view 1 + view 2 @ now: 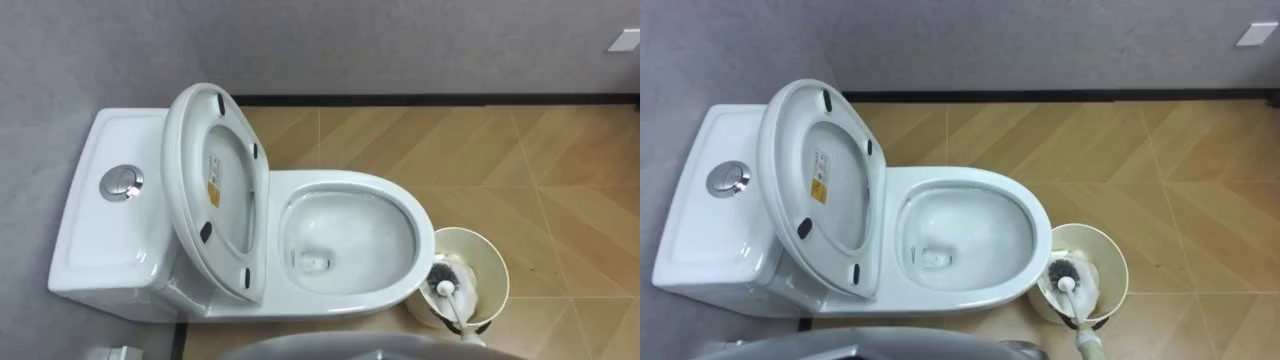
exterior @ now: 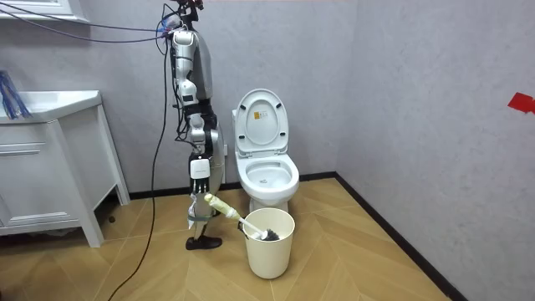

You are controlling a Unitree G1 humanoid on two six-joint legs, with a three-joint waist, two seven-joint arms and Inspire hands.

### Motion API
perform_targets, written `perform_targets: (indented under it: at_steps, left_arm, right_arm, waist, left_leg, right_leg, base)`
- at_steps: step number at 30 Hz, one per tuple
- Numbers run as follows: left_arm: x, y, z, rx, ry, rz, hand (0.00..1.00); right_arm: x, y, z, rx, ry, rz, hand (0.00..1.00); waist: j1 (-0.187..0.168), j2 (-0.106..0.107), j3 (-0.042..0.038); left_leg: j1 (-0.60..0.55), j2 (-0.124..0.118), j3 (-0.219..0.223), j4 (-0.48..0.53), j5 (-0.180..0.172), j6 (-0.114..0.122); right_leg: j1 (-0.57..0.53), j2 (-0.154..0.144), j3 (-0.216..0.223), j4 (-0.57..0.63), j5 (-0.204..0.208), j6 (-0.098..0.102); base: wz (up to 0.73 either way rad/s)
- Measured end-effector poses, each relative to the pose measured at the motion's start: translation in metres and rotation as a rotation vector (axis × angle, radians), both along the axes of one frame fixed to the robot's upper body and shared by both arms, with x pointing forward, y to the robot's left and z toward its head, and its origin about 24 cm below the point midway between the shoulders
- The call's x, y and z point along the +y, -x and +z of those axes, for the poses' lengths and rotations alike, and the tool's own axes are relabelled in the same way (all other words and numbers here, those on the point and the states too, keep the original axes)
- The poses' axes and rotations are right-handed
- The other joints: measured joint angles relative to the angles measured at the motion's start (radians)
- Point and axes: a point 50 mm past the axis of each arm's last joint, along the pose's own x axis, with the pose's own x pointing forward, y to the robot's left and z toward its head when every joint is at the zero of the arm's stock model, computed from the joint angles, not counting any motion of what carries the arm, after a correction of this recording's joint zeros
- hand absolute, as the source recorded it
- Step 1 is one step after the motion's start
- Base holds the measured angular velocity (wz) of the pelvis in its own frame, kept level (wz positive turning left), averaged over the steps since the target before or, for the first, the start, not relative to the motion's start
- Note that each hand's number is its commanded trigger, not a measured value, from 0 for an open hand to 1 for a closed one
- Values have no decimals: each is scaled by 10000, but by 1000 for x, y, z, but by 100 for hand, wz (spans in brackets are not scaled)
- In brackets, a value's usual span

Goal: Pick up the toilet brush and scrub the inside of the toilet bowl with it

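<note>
The toilet brush [image 1: 1077,312] is nearest to me, low on my right, its white handle running up to the lower edge of my view. Its dark bristled head sits down inside a cream waste bin [image 1: 478,250], on the side of the bin nearest the toilet [image 1: 350,180].

In the room view my right hand [image 2: 201,197] hangs at the handle's upper end. Its fingers hang open beside the handle, as far as that distance lets me judge. From there the handle slants down over the bin's rim.

The bin stands on the wooden floor [image 1: 480,160], just beside the front end of the toilet. I cannot tell whether it touches the porcelain.

The toilet lies side-on before me. Its cistern [image 1: 95,225] is to my left against the grey wall [image 1: 350,45], and its bowl is to my right. The seat and lid [image 1: 215,190] are both up, tilted back toward the cistern. The bowl is open, with a little water at the bottom. A round chrome flush button [image 1: 122,183] sits on the cistern's top. A dark skirting [image 1: 420,99] runs along the far edge of the floor.

In the room view I stand upright on the floor at that view's left of the toilet. A white vanity cabinet [image 2: 42,180] stands further off at the same view's left edge.
</note>
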Motion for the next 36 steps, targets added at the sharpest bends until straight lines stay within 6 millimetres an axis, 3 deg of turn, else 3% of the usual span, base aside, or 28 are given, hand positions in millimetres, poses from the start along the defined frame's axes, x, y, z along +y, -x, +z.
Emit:
perform_targets:
  at_steps: [11,17,23,27,31,36]
  left_arm:
    - [3,-6,1,-215,-137,48,0]
    - [5,-5,1,-226,-213,159,0]
    - [9,-4,2,-226,-317,279,0]
    - [12,0,3,-290,-401,523,0]
    - [20,1,6,-785,-848,943,0]
    - [28,-6,12,-1339,-1202,752,0]
  right_arm:
    - [-6,-2,1,-331,934,-314,0]
    - [-14,-1,3,-890,2089,-2156,0]
    - [-20,10,5,-966,3111,-4974,0]
    - [-25,9,7,-1472,3782,-7522,0]
    - [-39,0,12,-2267,4875,-9166,0]
    - [-53,-29,21,-3798,5485,-9144,0]
  waist:
    - [-47,-47,1]
    - [-202,-57,3]
    - [-302,-99,13]
    - [-609,-121,25]
    - [-768,-170,40]
    - [-743,-259,33]
  left_leg:
    - [39,-1,1,-18,0,0]
    - [72,-1,-12,-33,1,1]
    - [127,-2,-22,-69,1,1]
    - [85,-1,-10,-83,1,1]
    - [-6,-1,-4,-78,1,1]
    - [-153,-6,-8,-76,2,3]
  right_leg:
    - [-1,0,36,-11,1,-2]
    - [19,7,58,-9,8,-6]
    - [73,8,54,-3,9,-7]
    - [40,9,33,-20,8,-7]
    - [-22,10,29,-18,0,-1]
    - [-217,18,80,-7,20,-4]
  base:
    - [0]
    - [0]
    - [0]
    - [0]
    - [0]
    - [0]
